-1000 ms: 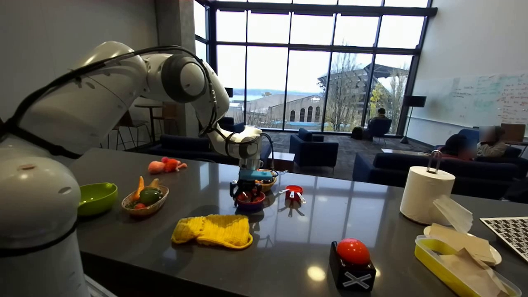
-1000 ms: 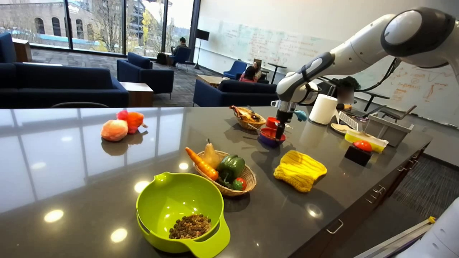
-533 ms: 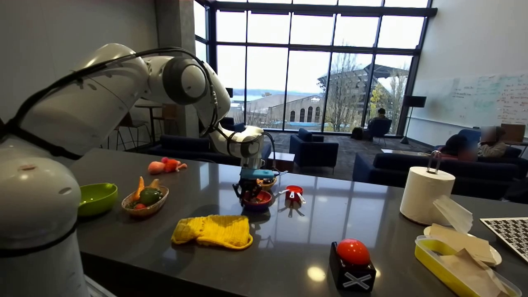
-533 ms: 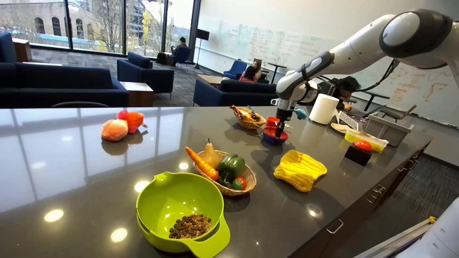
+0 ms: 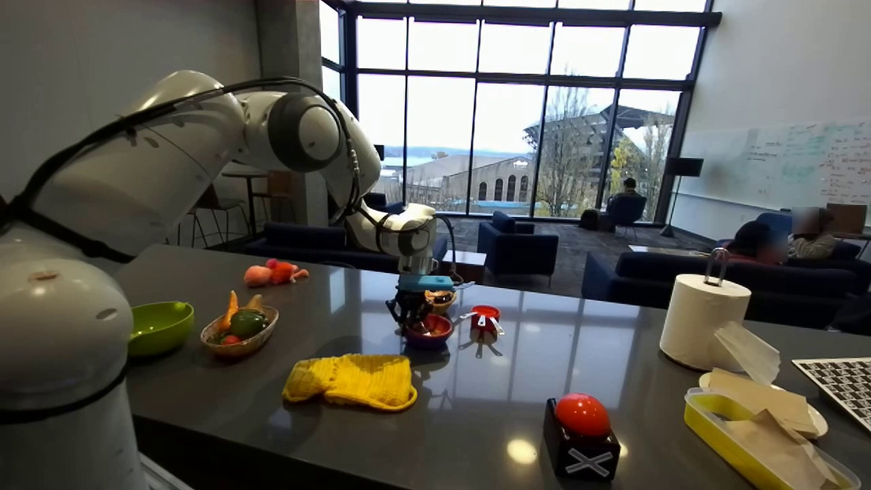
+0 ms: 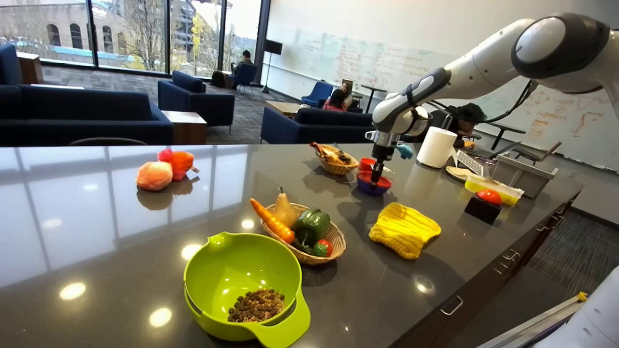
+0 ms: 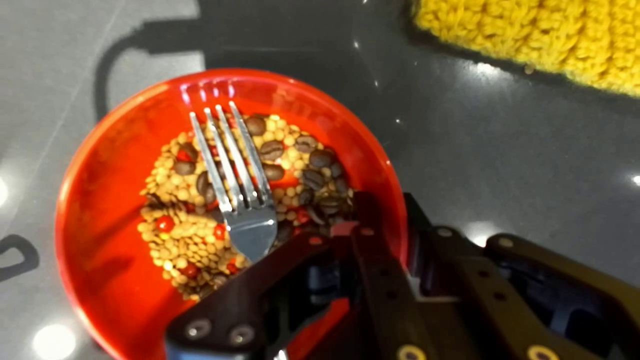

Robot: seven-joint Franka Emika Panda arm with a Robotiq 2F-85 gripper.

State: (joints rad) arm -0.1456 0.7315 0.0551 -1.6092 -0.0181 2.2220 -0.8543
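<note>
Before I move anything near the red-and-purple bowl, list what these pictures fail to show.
Fork: handle mostly hidden by the jaws, wrist view.
Red-and-purple bowl: cut off by the bottom edge, wrist view.
Whether the jaws grip its rim or only straddle it: dark and blurred, wrist view.
Dark item in the far basket: too small, both exterior views.
Writing on the whiteboard: too small, both exterior views.

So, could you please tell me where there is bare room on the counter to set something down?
The counter looks bare between the yellow cloth and the red button, and between the plush toy and the produce basket. It is crowded around the gripper, where the red-lined bowl, red measuring cups and far wicker basket are close together.
</note>
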